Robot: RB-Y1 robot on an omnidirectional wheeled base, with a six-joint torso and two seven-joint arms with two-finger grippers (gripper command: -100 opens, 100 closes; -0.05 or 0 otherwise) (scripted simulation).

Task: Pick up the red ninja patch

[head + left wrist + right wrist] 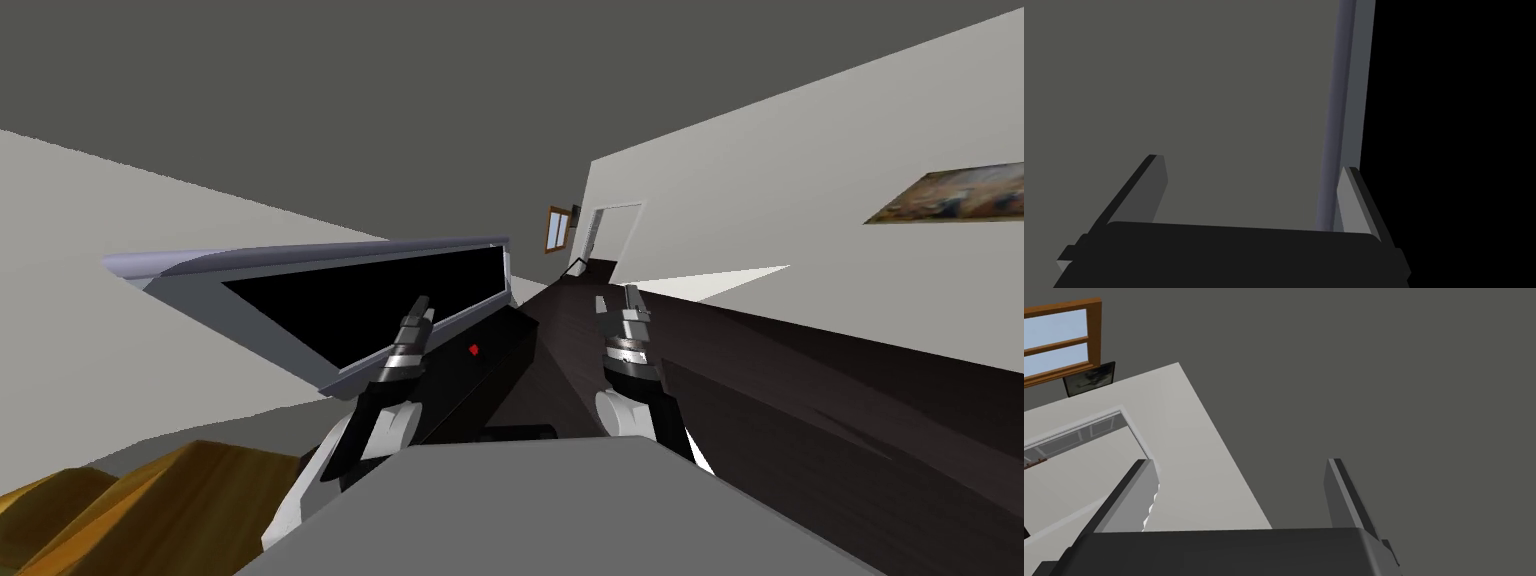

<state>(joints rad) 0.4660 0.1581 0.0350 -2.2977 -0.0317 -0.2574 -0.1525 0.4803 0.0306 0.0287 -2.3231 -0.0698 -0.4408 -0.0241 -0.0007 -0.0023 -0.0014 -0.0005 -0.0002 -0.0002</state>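
The red patch (474,350) is lying on the dark top of a low black stand (497,368), just below the lower edge of the television (370,295). It is showing as a tiny red speck, too small for me to make out its shape, its long axis or which way it is pointing. My left arm is covering the stand's near end.

My left gripper (422,303) (1250,164) is hovering beside the screen's lower edge, near the patch but not touching it, with its fingers spread apart around nothing. Its wrist view is catching the television's grey frame (1344,100). My right gripper (617,297) (1239,461) is raised well apart from the stand, fingers likewise spread and holding nothing.
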